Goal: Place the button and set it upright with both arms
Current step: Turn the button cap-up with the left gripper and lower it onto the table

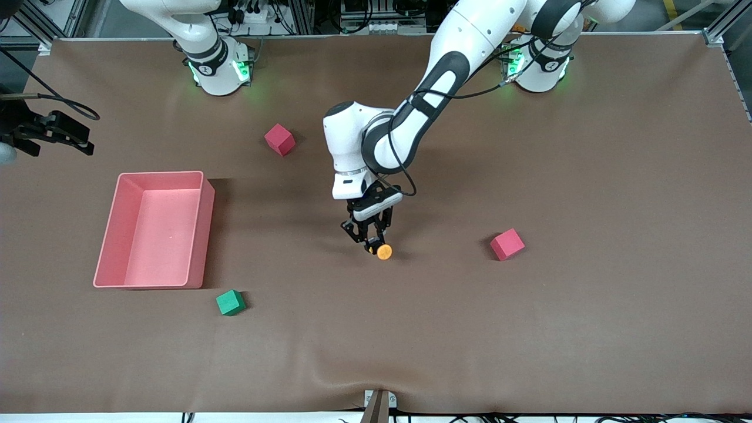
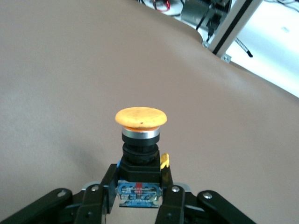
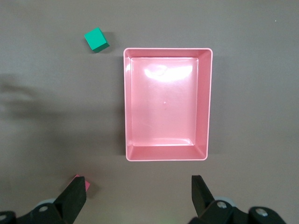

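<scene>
The button [image 1: 383, 252] has a flat round orange cap on a short black body. My left gripper [image 1: 372, 242] is shut on its body low over the middle of the table, and it does not touch the table. In the left wrist view the button [image 2: 141, 117] sticks out from between the black fingers [image 2: 169, 193], cap pointing away from the left gripper [image 2: 139, 183]. My right gripper [image 3: 138, 186] is open and empty, high over the pink bin [image 3: 125, 102]. It also shows at the front view's edge [image 1: 59, 134].
The pink bin [image 1: 202, 235] stands toward the right arm's end. A green cube [image 1: 230, 302] lies nearer the front camera than the bin. One red cube [image 1: 279, 139] lies near the right arm's base, another [image 1: 507, 244] toward the left arm's end.
</scene>
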`<state>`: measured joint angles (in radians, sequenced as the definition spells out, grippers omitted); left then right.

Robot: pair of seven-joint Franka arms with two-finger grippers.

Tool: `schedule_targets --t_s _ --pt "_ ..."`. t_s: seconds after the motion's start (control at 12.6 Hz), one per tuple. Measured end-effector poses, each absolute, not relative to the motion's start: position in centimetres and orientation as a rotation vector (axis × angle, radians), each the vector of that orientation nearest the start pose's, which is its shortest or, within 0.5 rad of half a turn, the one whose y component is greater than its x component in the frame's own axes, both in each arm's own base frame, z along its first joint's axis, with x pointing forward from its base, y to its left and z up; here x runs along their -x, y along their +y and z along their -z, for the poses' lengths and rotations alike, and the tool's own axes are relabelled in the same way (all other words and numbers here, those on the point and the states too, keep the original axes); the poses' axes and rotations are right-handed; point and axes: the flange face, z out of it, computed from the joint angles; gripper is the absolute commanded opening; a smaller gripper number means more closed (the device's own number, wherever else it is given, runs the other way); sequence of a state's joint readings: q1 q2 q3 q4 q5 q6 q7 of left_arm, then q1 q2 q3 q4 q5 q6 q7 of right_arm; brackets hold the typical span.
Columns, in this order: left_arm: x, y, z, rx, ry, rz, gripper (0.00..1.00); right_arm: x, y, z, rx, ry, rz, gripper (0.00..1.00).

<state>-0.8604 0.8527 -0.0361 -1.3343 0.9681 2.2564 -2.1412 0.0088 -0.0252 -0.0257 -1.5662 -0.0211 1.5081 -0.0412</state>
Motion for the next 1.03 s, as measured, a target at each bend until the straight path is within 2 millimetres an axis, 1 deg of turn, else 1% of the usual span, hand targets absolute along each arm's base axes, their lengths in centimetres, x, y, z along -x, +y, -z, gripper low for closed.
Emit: schedule_targets --t_s 0.24,0.4,0.48,0.63,0.87,1.03 --pt "-50.5 -56.2 -23.1 2.746 -0.908 1.293 0.0 -54.0 -1.1 -63.5 3.159 -0.038 -0.054 1.0" --pt "-50.6 -56.2 -23.2 2.731 -0.91 1.357 0.0 -54.0 -1.1 -63.5 3.159 -0.039 -0.056 1.0" --pt "-50.3 -56.5 -23.2 2.733 -0.905 1.367 0.0 -54.0 -1.1 -63.5 3.159 -0.04 -0.056 1.0" --pt "-48.9 -57.6 -23.2 2.729 -0.883 1.401 0.0 -54.0 -1.1 -63.5 3.159 -0.04 -0.057 1.0" --pt "-47.2 -59.0 -23.1 2.688 -0.905 1.577 0.0 -54.0 -1.0 -63.5 3.158 -0.042 -0.057 1.0" --pt "-46.0 -59.5 -21.8 2.673 -0.893 1.62 0.0 -54.0 -0.9 -63.4 3.156 -0.043 -0.058 1.0"
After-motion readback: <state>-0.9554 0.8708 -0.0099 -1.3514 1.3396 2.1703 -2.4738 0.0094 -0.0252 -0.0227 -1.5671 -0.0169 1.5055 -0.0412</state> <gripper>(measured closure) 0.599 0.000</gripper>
